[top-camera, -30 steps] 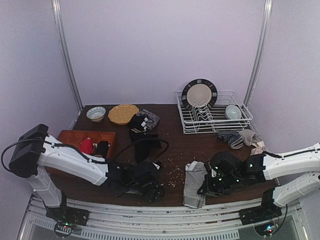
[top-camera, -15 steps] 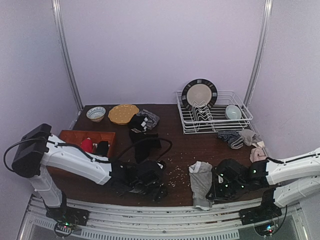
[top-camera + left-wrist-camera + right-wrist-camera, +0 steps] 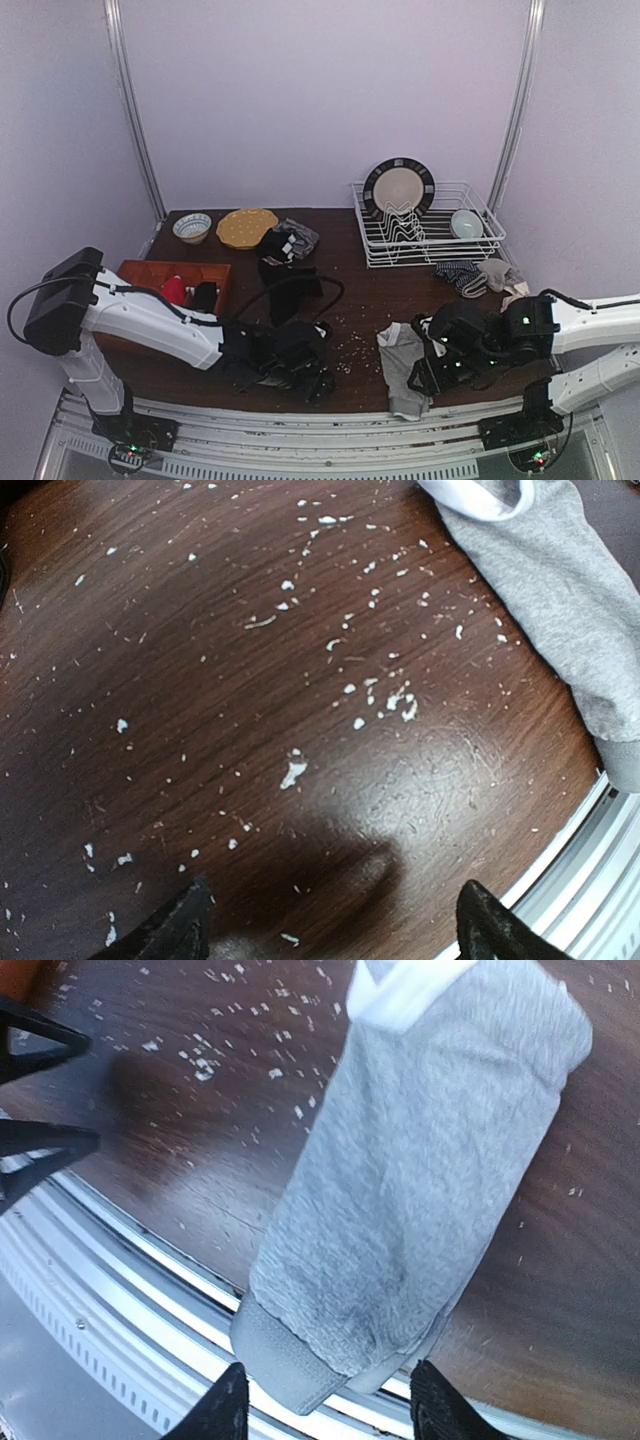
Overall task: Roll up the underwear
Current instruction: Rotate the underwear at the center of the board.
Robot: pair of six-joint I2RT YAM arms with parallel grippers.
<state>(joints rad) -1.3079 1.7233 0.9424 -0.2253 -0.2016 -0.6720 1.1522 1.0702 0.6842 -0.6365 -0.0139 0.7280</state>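
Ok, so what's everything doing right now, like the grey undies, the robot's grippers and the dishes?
grey underwear: folded long, lying flat, not rolled, near end over the table edge.
left gripper: open, empty, above bare table.
right gripper: open, holding nothing, above the grey underwear's near end.
black underwear: lying loose, not rolled.
dinner plate: standing upright in the wire rack.
blue bowl: upright on the table.

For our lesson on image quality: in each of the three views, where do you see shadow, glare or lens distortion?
Top external: even light; the wall rails converge downward, perspective distortion. Left wrist: a dark shadow lies on the table near the bottom edge, pale sheen beside it. Right wrist: the grey underwear is sharp; the metal edge rail gleams.
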